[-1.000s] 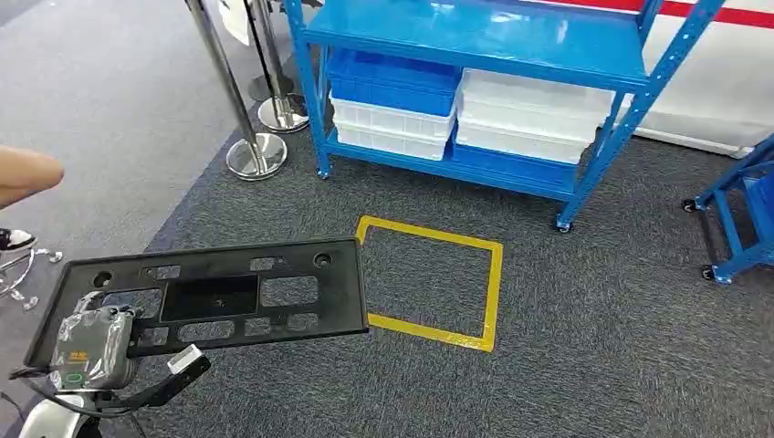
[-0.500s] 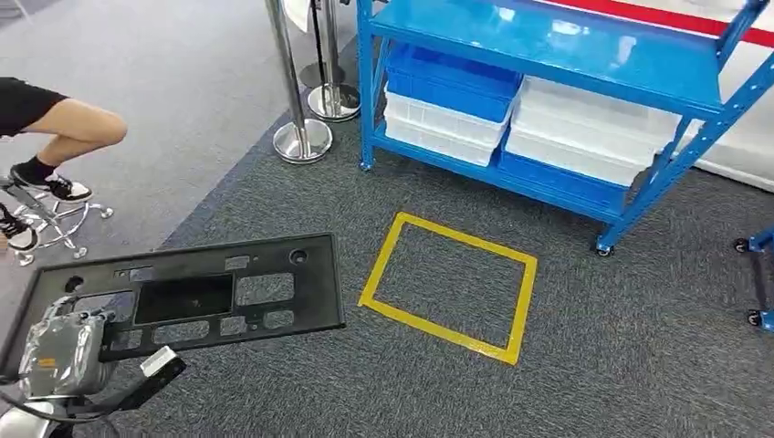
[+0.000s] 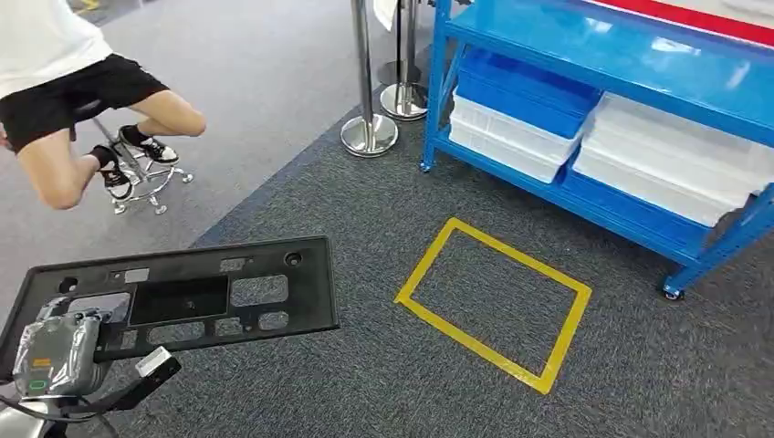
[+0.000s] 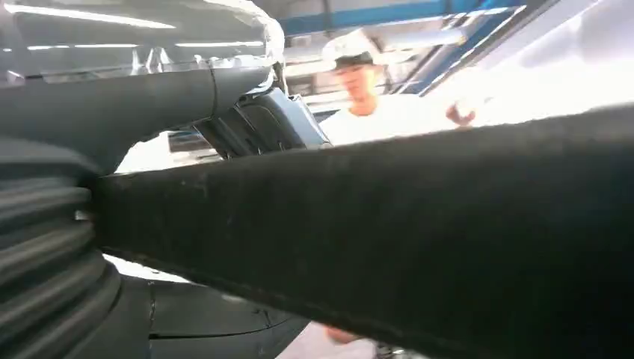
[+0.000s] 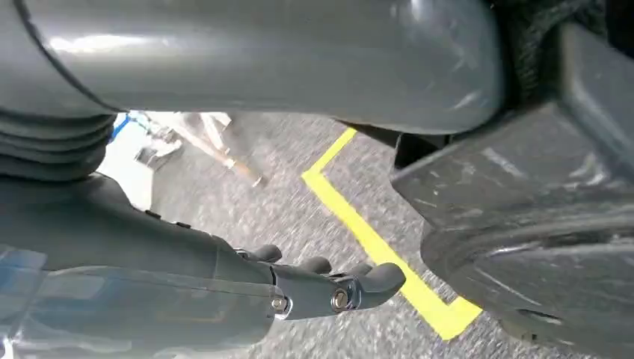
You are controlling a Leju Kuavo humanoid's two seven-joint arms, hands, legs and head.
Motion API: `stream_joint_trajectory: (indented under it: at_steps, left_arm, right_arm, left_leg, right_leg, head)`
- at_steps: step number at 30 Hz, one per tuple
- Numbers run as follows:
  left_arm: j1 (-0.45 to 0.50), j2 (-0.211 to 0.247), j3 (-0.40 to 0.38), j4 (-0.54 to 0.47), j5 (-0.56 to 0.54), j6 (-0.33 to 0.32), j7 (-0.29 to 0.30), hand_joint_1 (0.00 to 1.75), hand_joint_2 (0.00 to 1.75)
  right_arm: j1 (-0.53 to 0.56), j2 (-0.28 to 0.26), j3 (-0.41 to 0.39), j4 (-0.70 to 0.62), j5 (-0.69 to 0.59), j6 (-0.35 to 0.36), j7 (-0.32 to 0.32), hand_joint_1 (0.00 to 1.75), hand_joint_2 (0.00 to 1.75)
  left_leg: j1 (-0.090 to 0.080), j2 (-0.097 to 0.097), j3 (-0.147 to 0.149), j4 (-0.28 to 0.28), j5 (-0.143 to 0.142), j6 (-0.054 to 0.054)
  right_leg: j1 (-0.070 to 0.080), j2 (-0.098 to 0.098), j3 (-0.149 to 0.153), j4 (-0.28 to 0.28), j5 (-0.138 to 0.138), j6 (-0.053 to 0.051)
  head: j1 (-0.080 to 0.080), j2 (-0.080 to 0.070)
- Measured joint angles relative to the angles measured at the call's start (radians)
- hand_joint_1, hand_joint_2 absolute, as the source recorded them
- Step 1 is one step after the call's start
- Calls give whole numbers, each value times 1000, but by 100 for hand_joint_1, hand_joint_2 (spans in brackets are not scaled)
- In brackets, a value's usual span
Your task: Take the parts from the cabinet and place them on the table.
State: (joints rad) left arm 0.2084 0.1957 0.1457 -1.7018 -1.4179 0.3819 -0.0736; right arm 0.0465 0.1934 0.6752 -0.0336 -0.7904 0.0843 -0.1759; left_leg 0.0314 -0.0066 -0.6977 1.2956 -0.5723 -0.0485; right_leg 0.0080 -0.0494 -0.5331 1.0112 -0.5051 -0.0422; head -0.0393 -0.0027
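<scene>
The panel (image 3: 183, 297) lies flat just ahead of the left robot hand (image 3: 59, 354), extending to that hand's right. The taped floor rectangle (image 3: 494, 303) lies well to the hand's right, with the shelf rack (image 3: 621, 100) behind it holding stacked bins (image 3: 511, 114). Stanchion bases (image 3: 370, 135) stand left of the rack; a seated person (image 3: 82, 100) is ahead of the hand.

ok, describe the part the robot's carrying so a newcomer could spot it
Start from the blue shelving rack, then the yellow taped rectangle on the carpet. Left of that, the left hand holds a flat black plastic panel with rectangular cutouts, the one dark slab off the floor.
</scene>
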Motion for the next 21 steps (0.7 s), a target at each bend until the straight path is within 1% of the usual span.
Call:
stream_joint_trajectory:
  at_steps: [1,2,3,4,5,7,8,9,10,11,12,13,14,15,16,17,18,19,20,21]
  left_arm:
    - [0,0,0,3,-5,1,0,175,175]
    - [-1,0,-1,5,-7,3,0,175,175]
    - [-2,0,-2,7,-10,4,0,175,175]
    - [-8,0,-3,9,-12,6,0,175,175]
    - [-13,-2,-6,11,-18,7,0,175,175]
    - [-22,-3,-10,17,-32,7,0,175,175]
    - [-29,-4,-14,19,-45,3,2,175,175]
    - [-36,-5,-28,19,-59,-6,8,175,175]
    - [-50,-6,-39,19,-74,-15,16,175,175]
    - [-64,-9,-56,19,-84,-23,24,175,175]
    - [-73,-13,-68,16,-93,-29,32,175,175]
    - [-78,-15,-86,11,-103,-37,44,175,175]
    - [-81,-15,-100,6,-109,-42,53,175,175]
    - [-82,-16,-110,3,-113,-45,58,175,175]
    - [-82,-16,-123,-3,-117,-47,63,175,175]
    - [-82,-17,-130,-8,-120,-50,69,175,175]
    - [-83,-18,-138,-14,-121,-53,74,175,175]
    - [-84,-18,-146,-18,-122,-55,80,175,175]
    - [-91,-18,-153,-20,-124,-59,84,175,175]
    - [-90,-20,-159,-23,-126,-60,87,175,175]
  right_arm:
    - [1,0,1,0,-2,-1,2,0,0]
    - [1,0,1,0,-4,-2,7,0,0]
    - [2,0,2,0,-8,-5,12,0,0]
    - [3,0,3,0,-12,-8,16,0,0]
    - [4,0,3,0,-17,-12,19,0,0]
    - [7,0,3,0,-36,-16,19,0,0]
    - [8,0,2,0,-46,-16,18,0,0]
    - [9,0,0,0,-56,-17,14,0,0]
    - [5,1,-4,0,-68,-16,4,0,0]
    - [4,4,-7,1,-74,-16,0,0,0]
    - [4,4,-9,2,-81,-11,-4,0,0]
    - [4,4,-11,3,-87,-7,-6,0,0]
    - [4,4,-12,3,-93,-3,-7,0,0]
    - [3,4,-13,5,-95,0,-8,0,0]
    - [3,4,-15,6,-98,2,-8,0,0]
    - [2,4,-15,7,-100,2,-8,0,0]
    - [2,4,-15,8,-103,2,-7,0,0]
    - [0,4,-16,10,-106,2,-7,0,0]
    - [-1,4,-16,10,-107,2,-6,0,0]
    - [0,4,-16,11,-109,3,-6,0,0]
  left_leg:
    - [-2,4,37,-55,29,4]
    - [-5,15,92,-143,65,11]
    - [-11,52,148,-229,92,21]
    - [-21,100,163,-268,73,30]
    - [-25,84,158,-271,82,37]
    - [-28,61,151,-270,86,43]
    - [-25,48,149,-278,92,50]
    - [-12,38,156,-287,102,55]
    - [-12,26,152,-289,108,60]
    - [-12,16,146,-288,112,66]
    - [-12,5,141,-288,114,66]
    - [-12,-8,137,-288,117,66]
    - [-12,-22,135,-287,119,65]
    - [-11,-36,135,-285,120,63]
    - [-11,-51,134,-283,121,62]
    - [-10,-64,135,-280,120,61]
    - [-9,-78,135,-277,119,56]
    - [-10,-87,129,-274,119,50]
    - [-14,-98,122,-266,121,43]
    - [-9,-108,115,-271,126,34]
  right_leg:
    - [3,-15,-1,2,-1,-1]
    - [5,-29,-1,5,-2,-2]
    - [8,-40,1,7,-4,-2]
    - [13,-51,0,10,-6,2]
    - [16,-61,0,12,-8,6]
    - [14,-84,2,9,-5,12]
    - [15,-95,5,8,-6,15]
    - [11,-60,1,21,-16,27]
    - [6,9,-14,53,-45,36]
    - [0,37,-42,114,-86,40]
    - [-5,49,-77,194,-128,43]
    - [-8,51,-108,263,-156,46]
    - [-11,51,-125,303,-160,48]
    - [-13,52,-118,290,-136,50]
    - [-15,53,-92,236,-95,50]
    - [-18,61,-52,158,-46,49]
    - [-22,89,-12,69,-2,47]
    - [-24,147,5,35,-14,45]
    - [-26,149,7,10,-15,45]
    - [-20,135,5,17,-14,43]
  head:
    - [0,0]
    - [0,0]
    - [0,0]
    - [0,0]
    - [0,0]
    - [0,0]
    - [0,0]
    - [0,0]
    - [0,0]
    - [0,0]
    - [0,0]
    - [0,0]
    - [0,0]
    - [0,0]
    - [0,0]
    - [0,0]
    - [0,0]
    - [0,0]
    - [0,0]
    - [0,0]
